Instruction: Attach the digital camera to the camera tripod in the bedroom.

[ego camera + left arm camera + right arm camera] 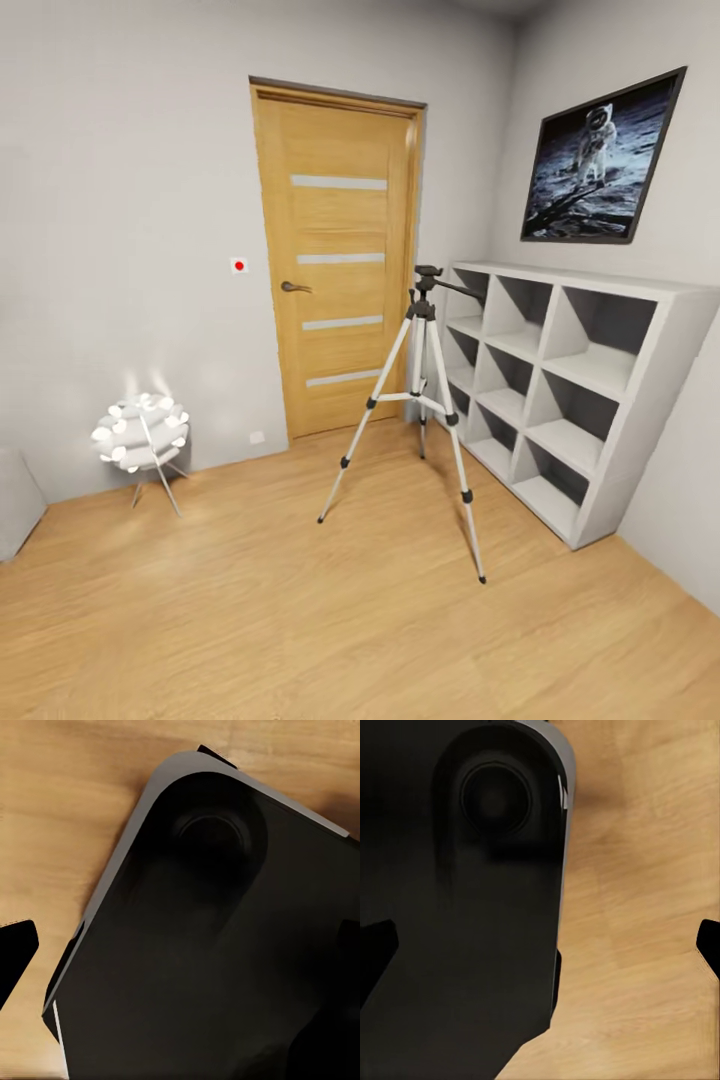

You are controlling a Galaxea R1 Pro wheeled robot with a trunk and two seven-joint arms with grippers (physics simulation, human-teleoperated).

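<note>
The camera tripod [424, 308] stands upright on the light wood floor of the bedroom, in front of the wooden door [340, 260] and just left of the white shelving [560, 380]. Its three silver legs are spread, and its black head has the pan handle pointing right. The digital camera is out of view. In the left wrist view, my left gripper [180, 945] hangs open over the robot's dark base [225, 945], with nothing between its fingers. My right gripper [540, 945] is likewise open and holds nothing, above the base and the floor.
A glowing white lamp [142, 432] on thin legs stands at the left wall. A framed astronaut picture [600, 160] hangs above the shelving. A grey edge [18, 500] shows at far left. Open plank floor [300, 620] lies between me and the tripod.
</note>
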